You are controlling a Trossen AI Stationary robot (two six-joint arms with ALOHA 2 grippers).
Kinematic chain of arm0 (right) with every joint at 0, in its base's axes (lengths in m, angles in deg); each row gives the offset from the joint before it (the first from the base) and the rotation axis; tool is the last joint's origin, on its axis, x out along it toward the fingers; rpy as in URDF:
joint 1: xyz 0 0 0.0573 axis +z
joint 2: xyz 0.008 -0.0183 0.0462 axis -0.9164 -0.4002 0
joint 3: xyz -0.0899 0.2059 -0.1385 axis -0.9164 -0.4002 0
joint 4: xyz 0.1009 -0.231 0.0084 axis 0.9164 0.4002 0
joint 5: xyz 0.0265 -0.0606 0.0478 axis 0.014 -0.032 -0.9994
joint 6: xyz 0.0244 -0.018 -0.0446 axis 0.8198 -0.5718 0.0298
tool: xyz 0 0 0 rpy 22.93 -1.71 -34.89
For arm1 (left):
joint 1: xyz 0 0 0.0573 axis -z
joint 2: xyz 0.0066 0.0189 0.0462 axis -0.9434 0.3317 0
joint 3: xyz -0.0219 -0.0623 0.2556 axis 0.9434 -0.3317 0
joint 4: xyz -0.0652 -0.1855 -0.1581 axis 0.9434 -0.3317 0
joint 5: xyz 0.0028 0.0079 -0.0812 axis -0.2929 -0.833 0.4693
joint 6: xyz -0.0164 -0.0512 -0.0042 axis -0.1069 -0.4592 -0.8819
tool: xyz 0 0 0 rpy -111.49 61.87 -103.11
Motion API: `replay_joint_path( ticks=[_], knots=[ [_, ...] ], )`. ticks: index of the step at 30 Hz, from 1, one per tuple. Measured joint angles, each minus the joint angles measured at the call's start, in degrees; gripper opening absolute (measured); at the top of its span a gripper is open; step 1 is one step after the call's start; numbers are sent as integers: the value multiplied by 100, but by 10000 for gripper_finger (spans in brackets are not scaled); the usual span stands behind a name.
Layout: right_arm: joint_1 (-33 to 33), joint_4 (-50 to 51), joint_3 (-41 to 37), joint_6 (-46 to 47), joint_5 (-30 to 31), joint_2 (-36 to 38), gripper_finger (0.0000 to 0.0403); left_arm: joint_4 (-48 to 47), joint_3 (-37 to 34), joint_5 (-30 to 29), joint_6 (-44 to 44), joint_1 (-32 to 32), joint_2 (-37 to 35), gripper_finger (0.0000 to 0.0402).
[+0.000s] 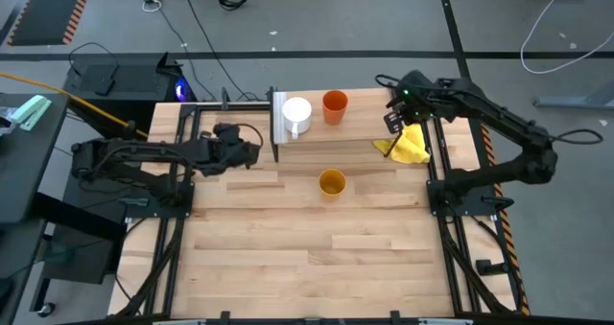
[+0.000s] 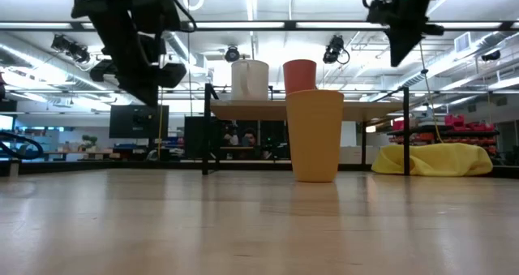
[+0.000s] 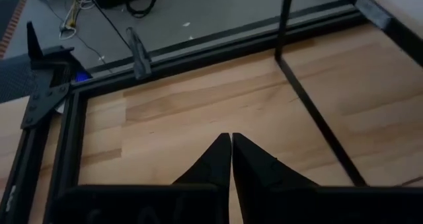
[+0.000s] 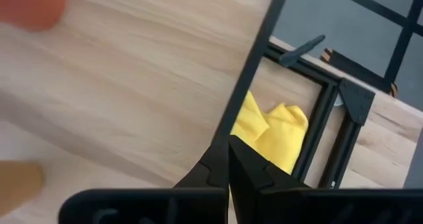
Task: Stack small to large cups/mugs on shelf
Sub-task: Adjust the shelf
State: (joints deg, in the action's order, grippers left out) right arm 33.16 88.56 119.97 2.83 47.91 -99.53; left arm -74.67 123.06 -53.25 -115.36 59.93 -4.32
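The white mug (image 1: 296,114) and the orange-red cup (image 1: 334,105) stand upright side by side on the shelf (image 1: 365,124) at the table's far edge. The yellow-orange cup (image 1: 332,183) stands upright on the tabletop just in front of the shelf, seen large in the low view (image 2: 315,135). My left gripper (image 1: 255,148) is shut and empty, in the air left of the shelf's left end; its fingertips (image 3: 230,145) are together. My right gripper (image 1: 392,124) is shut and empty above the shelf's right end, fingertips (image 4: 228,146) closed.
A crumpled yellow cloth (image 1: 408,145) lies on the table under the shelf's right end, beside its black legs (image 4: 251,72). A black shelf leg (image 3: 310,105) stands near my left gripper. The table's near half is bare wood (image 1: 307,258).
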Motion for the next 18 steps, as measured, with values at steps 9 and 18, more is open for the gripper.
replay_joint_path(
  ticks=[9, 18],
  knots=[
    [-609, -454, -756, -315, -62, -58, 5, -101, 0, -99, -259, 244, 0, 13],
    [-952, -732, -973, -401, -78, -111, 4, -140, 0, -114, -296, 293, 0, 22]
  ],
)
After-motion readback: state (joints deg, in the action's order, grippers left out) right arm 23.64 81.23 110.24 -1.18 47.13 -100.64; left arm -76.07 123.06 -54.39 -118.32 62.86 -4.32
